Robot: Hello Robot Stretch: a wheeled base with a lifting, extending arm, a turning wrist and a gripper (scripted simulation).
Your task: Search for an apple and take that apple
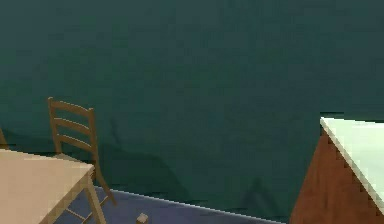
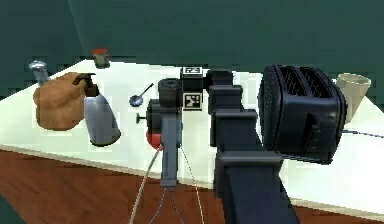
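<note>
1. Arm side view showed a small red thing (image 2: 153, 127), probably the apple, on the white desk (image 2: 50, 140) between a grey bottle (image 2: 100, 115) and a toaster (image 2: 300, 110).
2. The tool (image 2: 163, 120) was at it. I could not tell whether it was spread, pressed together or holding anything.
3. An apple would likely be light, firm, smooth and easily bruised, so it was best taken across its widest middle.
</note>
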